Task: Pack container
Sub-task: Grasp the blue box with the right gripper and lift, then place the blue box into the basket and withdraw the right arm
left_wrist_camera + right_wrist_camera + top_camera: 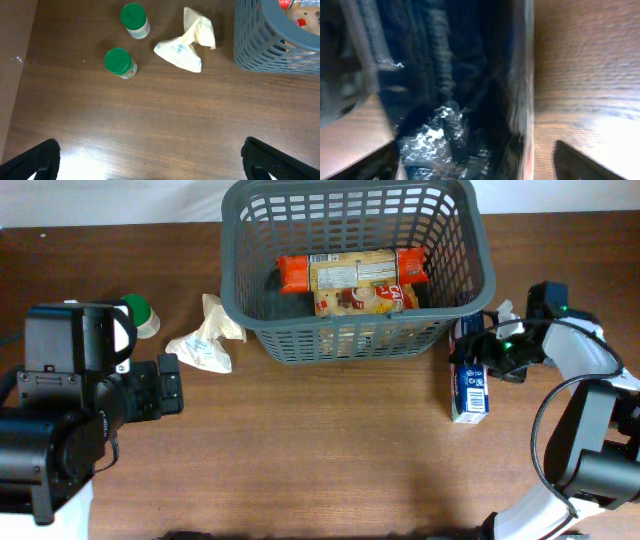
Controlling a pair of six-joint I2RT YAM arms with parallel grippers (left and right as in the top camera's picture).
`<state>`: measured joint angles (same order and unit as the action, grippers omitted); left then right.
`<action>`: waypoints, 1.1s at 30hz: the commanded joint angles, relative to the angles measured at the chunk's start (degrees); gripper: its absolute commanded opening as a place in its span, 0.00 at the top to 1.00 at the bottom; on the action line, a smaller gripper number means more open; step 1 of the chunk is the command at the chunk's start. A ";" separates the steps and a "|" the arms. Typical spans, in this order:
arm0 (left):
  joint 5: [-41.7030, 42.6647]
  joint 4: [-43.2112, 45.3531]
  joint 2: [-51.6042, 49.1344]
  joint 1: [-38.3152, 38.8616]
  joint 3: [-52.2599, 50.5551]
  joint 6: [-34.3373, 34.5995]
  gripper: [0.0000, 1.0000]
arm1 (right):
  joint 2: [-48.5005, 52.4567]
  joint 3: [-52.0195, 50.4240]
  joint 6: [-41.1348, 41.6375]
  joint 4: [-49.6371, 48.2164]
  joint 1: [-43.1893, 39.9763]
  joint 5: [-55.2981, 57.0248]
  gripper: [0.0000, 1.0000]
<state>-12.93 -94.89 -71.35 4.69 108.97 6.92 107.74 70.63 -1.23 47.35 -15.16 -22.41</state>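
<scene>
The container (258,330), a dark grey lattice basket, stands at the back middle and holds an orange packet (350,272) and a second snack packet (365,300); its corner shows in the left wrist view (250,45). My right gripper (480,346) is just right of the basket, open, low over a blue carton that lies between its fingers (477,165). My left gripper (172,385) (150,160) is open and empty over bare table at the left.
A cream crumpled packet (205,340) (185,45) lies left of the basket. Two green-lidded jars (134,20) (119,62) stand further left; one shows in the overhead view (137,311). The table's left edge (15,75) is near.
</scene>
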 commanded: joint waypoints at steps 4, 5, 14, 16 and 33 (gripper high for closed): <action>-0.39 0.07 -0.04 -0.35 -0.17 -0.09 0.01 | -1.29 -4.42 3.45 -3.34 0.52 -0.96 0.65; -0.39 0.07 -0.04 -0.37 -0.17 -0.09 0.01 | -1.29 -4.31 3.52 -3.37 0.50 -0.96 0.78; -0.39 0.07 -0.04 -0.37 -0.17 -0.09 0.01 | -8.66 12.98 11.43 5.38 -9.49 -7.80 0.96; -0.39 0.07 -0.04 -0.37 -0.17 -0.09 0.01 | -11.08 19.06 11.45 7.67 -10.97 -7.98 0.96; -0.39 0.07 -0.04 -0.37 -0.17 -0.09 0.01 | -20.96 57.53 -31.85 17.00 18.71 -10.95 0.96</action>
<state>-12.91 -94.91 -71.35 4.69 108.97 6.92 83.53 128.86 -15.51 64.10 -1.91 -33.19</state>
